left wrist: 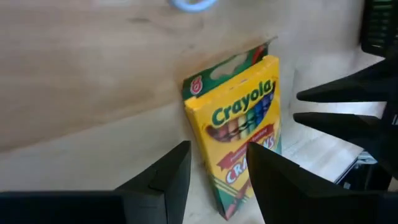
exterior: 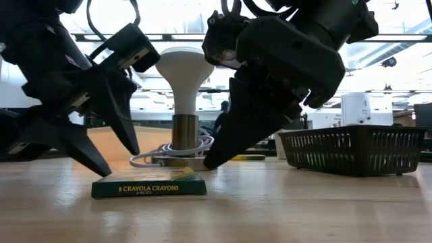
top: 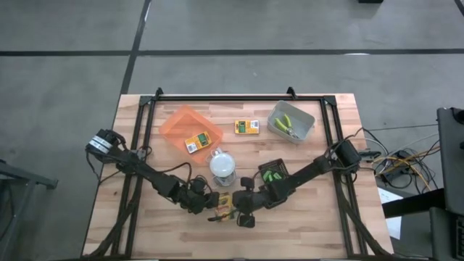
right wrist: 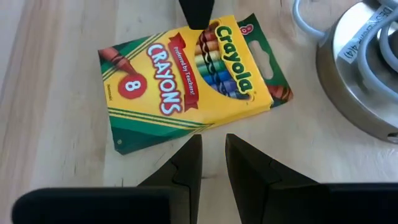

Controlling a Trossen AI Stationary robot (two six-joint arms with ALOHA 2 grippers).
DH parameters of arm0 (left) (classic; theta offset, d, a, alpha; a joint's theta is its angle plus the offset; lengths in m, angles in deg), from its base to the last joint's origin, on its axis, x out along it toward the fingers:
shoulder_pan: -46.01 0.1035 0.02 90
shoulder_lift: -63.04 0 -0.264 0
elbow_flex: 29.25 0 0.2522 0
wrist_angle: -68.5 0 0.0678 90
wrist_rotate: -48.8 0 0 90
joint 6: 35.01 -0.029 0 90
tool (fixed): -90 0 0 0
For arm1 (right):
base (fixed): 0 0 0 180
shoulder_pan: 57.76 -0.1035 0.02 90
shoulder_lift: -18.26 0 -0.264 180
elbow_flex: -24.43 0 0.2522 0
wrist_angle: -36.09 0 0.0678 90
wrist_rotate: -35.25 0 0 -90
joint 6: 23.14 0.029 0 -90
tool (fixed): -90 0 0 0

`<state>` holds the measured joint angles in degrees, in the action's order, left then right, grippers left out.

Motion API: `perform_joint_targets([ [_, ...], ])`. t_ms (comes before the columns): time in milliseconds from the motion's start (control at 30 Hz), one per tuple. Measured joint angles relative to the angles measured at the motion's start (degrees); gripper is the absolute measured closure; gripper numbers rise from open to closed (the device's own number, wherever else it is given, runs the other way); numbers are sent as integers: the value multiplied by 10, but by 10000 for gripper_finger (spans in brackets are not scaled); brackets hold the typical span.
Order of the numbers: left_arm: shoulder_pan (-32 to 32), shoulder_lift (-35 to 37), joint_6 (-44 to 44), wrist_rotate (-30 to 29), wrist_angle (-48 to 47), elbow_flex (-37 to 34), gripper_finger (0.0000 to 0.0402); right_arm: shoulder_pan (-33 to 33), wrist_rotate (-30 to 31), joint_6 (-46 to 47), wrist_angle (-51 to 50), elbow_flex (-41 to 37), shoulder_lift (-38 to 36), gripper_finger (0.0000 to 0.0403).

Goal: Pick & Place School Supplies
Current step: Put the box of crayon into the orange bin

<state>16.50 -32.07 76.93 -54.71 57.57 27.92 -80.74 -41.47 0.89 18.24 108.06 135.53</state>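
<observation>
The left gripper (top: 210,210) sits low over the front middle of the table (top: 109,217), its two fingers (left wrist: 163,180) spread apart with nothing between them, their tips at one edge of a crayon box (top: 224,209) that lies flat on the wood. The right gripper (top: 241,215) faces it from the other side of the same box, its fingers (right wrist: 185,163) only narrowly parted and holding nothing, their tips just short of the box's long edge. In the low view the box (exterior: 149,185) lies between the two grippers, both of them angled down toward it. Just behind the box stands a white lamp (top: 222,166) on a round base with a cable coiled around it. Beside the right arm is a black tray (top: 274,171) holding green pieces. Farther back, an orange tray (top: 177,125) holds a second crayon box (top: 194,142), a third crayon box (top: 247,127) lies on the bare wood, and a grey tray (top: 304,119) holds scissors with yellow-green handles (top: 287,125).
</observation>
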Motion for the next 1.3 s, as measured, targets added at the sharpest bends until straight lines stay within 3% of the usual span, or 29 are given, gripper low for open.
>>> perform_joint_targets([
  [200,-1,0,50,1,3,0,241,1,-1,-1,1,-1,0,335],
  [433,-1,0,52,1,5,0,241,5,-3,0,10,-2,9,335],
  [567,-1,0,51,5,6,0,241,7,-38,-3,55,-2,28,335],
  [1300,-2,-33,50,13,30,-2,241,7,-38,4,97,-2,45,335],
])
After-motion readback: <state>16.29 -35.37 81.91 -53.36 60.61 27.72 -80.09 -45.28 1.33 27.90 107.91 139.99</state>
